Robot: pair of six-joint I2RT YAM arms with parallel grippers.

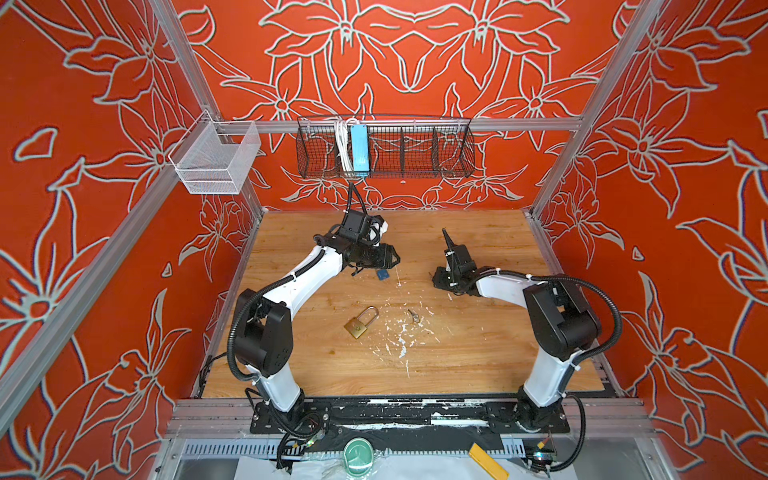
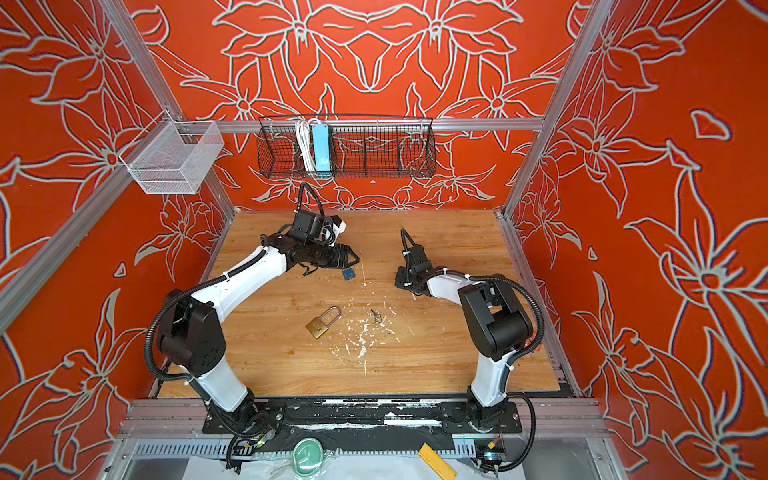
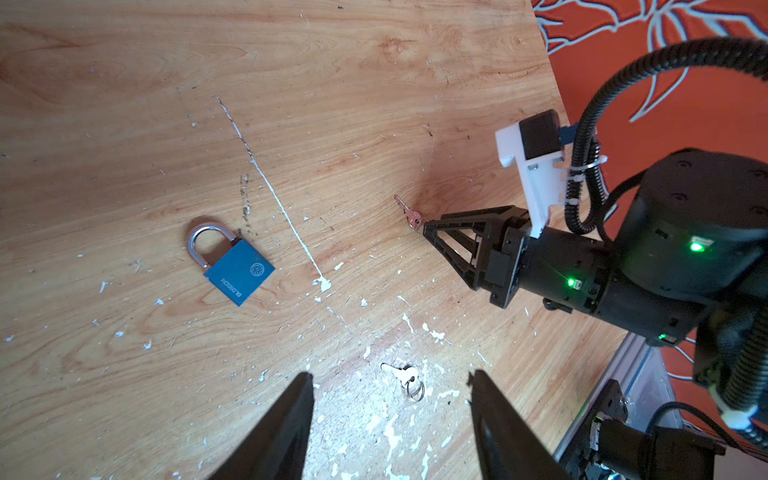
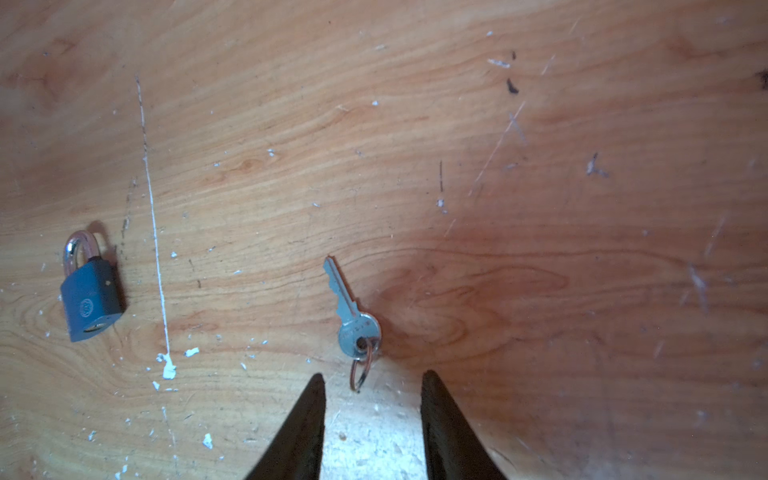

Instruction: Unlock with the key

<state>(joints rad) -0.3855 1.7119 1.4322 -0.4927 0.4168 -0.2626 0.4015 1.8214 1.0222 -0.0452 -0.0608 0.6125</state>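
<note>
Two padlocks and two keys lie on the wooden table (image 1: 478, 353). A blue padlock (image 3: 237, 270) (image 4: 89, 299) lies shut near my left gripper (image 1: 394, 258), which is open and holds nothing. A brass padlock (image 1: 360, 324) (image 2: 321, 324) lies nearer the front, its shackle closed. A silver key on a ring (image 3: 402, 374) (image 1: 412, 314) lies on the table ahead of the left fingertips (image 3: 305, 380). Another key with a ring (image 4: 352, 318) (image 3: 409, 214) lies just ahead of my right gripper (image 4: 372, 380), whose jaws stand apart around the ring's end, touching nothing.
White paint flecks (image 1: 401, 336) cover the table's middle. A black wire basket (image 1: 384, 147) hangs on the back frame and a white mesh basket (image 1: 216, 160) on the left side frame above the table. Red patterned walls and aluminium posts close in the sides.
</note>
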